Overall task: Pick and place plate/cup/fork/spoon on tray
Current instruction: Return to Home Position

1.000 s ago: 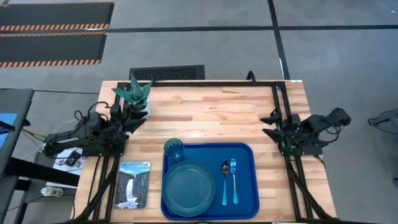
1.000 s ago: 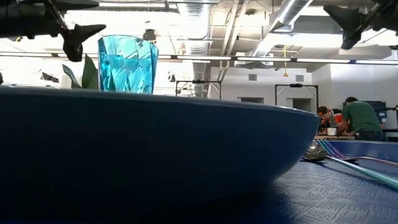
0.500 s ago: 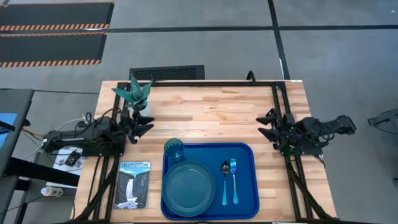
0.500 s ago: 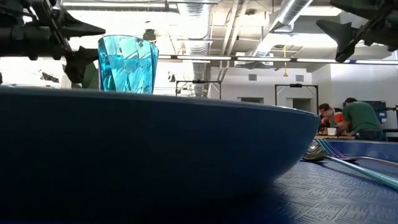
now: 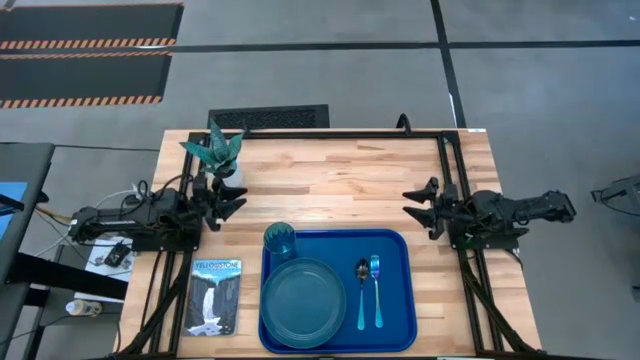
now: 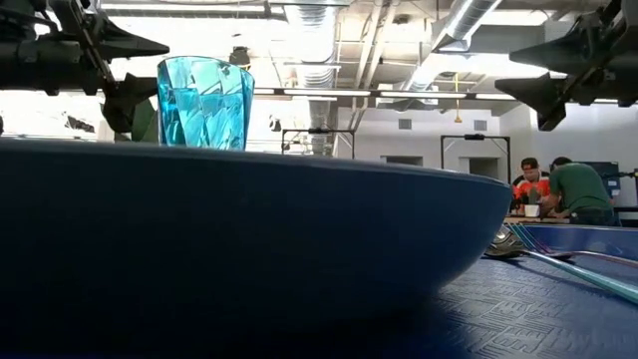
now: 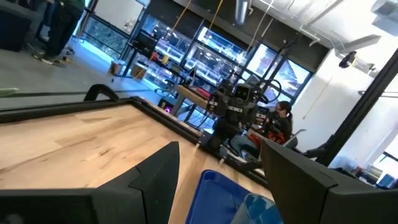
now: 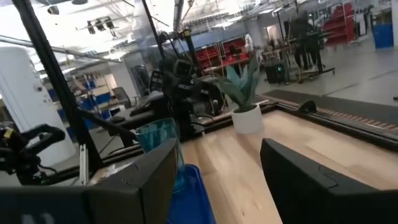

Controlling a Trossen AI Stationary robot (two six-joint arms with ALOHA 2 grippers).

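Pale butcher-block table (image 5: 330, 190) on a grey concrete floor; the low view looks across it into an open workshop where people sit at a bench well beyond the table. The tray (image 5: 400, 300) lies at the near edge, centred between the arms, and already carries all four items. The plate (image 5: 303, 296) fills its left half; the cup (image 5: 279, 240) stands upright in the far-left corner, just beside the plate's rim. The fork (image 5: 376, 290) and spoon (image 5: 361, 292) lie side by side and parallel to the right of the plate, heads toward the far rim, spoon nearer the plate. This reads as a table setting, so I judge the placing finished. The left gripper (image 5: 236, 200) hovers by the table's left edge, next to the potted plant (image 5: 220, 155), fingers spread and holding nothing. The right gripper (image 5: 418, 203) hangs above the table's right side, beyond the tray's far-right corner, fingers likewise parted and empty. Both are well apart from the tray, presumably parked clear of the load. A waterfall booklet (image 5: 214, 295) lies left of the tray.
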